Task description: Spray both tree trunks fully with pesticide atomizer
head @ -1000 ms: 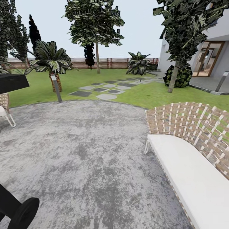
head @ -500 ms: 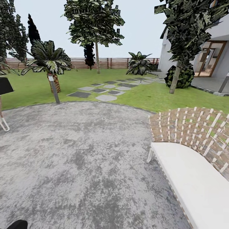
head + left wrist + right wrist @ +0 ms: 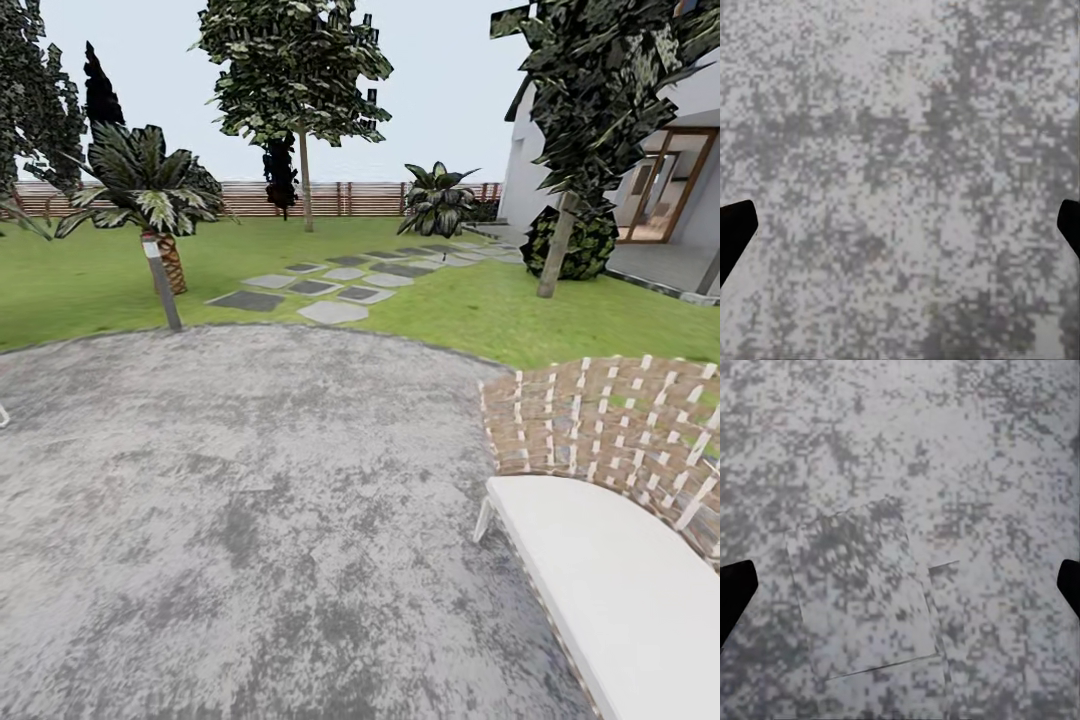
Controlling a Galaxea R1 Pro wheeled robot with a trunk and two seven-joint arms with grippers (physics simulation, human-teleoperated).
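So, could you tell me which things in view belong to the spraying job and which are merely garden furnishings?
Belonging to the job:
- tree by the fence, pale trunk
- tree near the house, pale trunk
- left gripper, open over grey paving
- right gripper, open over grey paving

Merely there:
- woven bench
- short palm
- stepping stones
- black tree
- lamp post

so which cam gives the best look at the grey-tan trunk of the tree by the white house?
Head view: the leaning pale grey-tan tree trunk stands on the green lawn in front of a dark round bush, from ground to crown. Both wrist views show mottled grey paving between open end effector fingertips, not the trunk.
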